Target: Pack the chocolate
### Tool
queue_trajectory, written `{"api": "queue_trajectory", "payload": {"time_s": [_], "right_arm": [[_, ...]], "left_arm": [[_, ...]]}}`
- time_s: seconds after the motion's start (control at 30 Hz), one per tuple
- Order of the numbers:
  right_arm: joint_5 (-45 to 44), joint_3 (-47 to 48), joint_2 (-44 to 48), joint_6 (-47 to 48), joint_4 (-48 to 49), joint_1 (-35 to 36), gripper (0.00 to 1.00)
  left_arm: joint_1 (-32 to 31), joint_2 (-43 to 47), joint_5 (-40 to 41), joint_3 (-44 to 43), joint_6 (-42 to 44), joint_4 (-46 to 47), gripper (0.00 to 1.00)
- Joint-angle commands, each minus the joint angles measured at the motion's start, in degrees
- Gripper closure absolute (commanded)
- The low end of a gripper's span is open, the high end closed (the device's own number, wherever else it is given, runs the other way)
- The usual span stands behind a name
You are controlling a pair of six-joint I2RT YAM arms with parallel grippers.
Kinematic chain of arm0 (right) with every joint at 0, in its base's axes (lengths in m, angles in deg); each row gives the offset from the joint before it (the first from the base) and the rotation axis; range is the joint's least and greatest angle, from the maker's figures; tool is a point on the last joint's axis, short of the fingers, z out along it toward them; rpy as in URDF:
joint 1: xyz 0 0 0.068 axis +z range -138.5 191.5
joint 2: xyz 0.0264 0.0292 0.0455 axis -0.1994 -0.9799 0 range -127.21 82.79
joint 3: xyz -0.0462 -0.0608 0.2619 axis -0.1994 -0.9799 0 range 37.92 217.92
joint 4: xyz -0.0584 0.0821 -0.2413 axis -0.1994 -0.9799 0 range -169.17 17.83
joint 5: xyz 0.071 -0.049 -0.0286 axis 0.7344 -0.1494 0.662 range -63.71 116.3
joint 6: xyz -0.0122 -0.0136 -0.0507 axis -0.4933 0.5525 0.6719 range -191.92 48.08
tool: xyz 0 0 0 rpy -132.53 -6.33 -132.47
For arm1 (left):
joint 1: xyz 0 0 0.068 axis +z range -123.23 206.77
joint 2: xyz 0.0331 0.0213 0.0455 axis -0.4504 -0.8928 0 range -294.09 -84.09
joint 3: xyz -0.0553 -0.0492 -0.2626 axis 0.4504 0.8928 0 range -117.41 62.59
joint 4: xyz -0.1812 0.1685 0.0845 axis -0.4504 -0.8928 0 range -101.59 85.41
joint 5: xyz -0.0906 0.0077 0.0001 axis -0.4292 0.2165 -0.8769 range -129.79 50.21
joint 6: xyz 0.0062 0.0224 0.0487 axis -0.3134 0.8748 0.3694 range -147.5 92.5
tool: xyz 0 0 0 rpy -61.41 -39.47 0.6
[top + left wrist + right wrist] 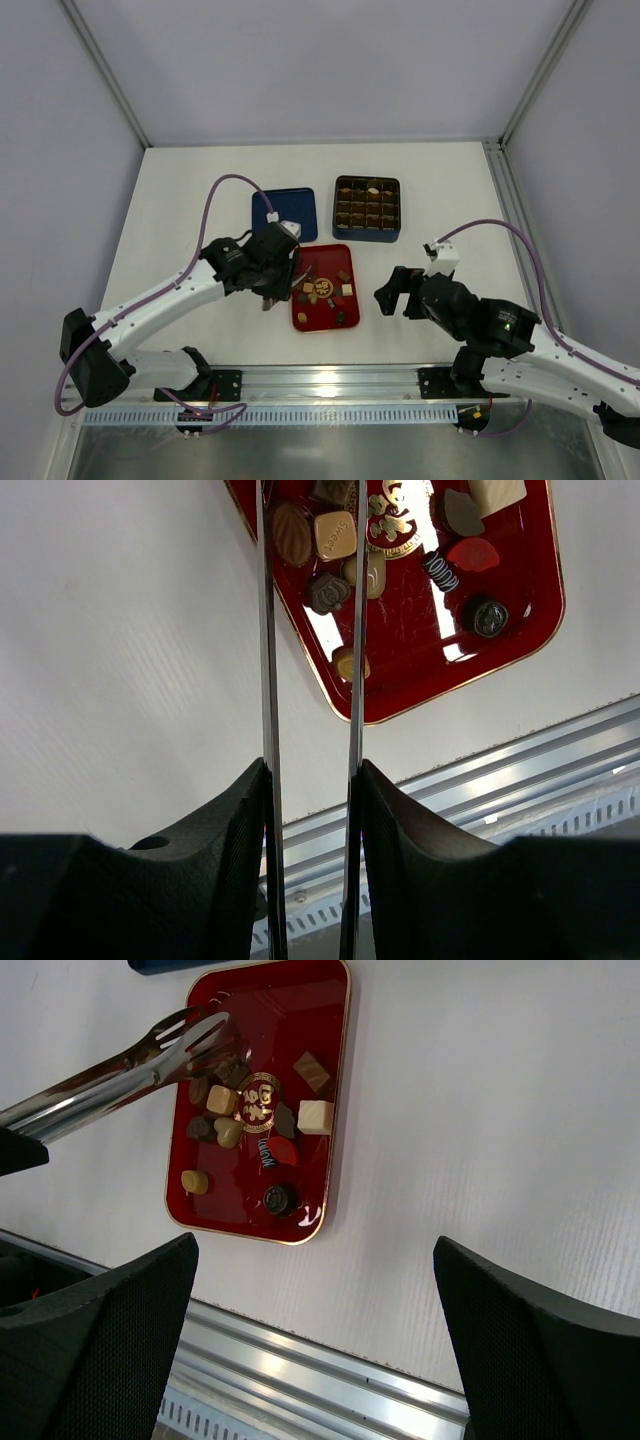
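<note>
The chocolate (322, 288) lies as several small brown, tan and cream pieces on a red tray (310, 318). My left gripper (272, 292) is shut on metal tongs (297, 278) that reach over the tray's left side. In the left wrist view the two tong blades (266, 680) run straight out between my left gripper (310, 765), with chocolate (335, 535) on the tray (420, 650) beyond. The right wrist view shows the tong tips (195, 1038) close together above the pieces (315, 1117); I see nothing pinched in them. My right gripper (315, 1243) hangs open right of the tray.
A dark blue box (367, 208) with a grid of brown cells stands behind the tray, a few cells filled. Its blue lid (284, 213) lies to the left of it. An aluminium rail (330, 380) runs along the near edge.
</note>
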Motion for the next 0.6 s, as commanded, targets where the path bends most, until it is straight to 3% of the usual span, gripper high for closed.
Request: {"api": "queue_trajectory", "payload": {"time_s": [0.0,0.57], "right_arm": [[-0.4,-0.4,0.5,-0.8,2.0,0.2,0.00],[-0.1,-1.8,2.3,-1.5,1.7,0.2,0.00]], "left_arm": [[-0.4,-0.1,-0.8,-0.5,-0.9,2.4,0.61],[-3.1,-2.6,-0.3,-2.1,0.7,-1.0,0.61]]}}
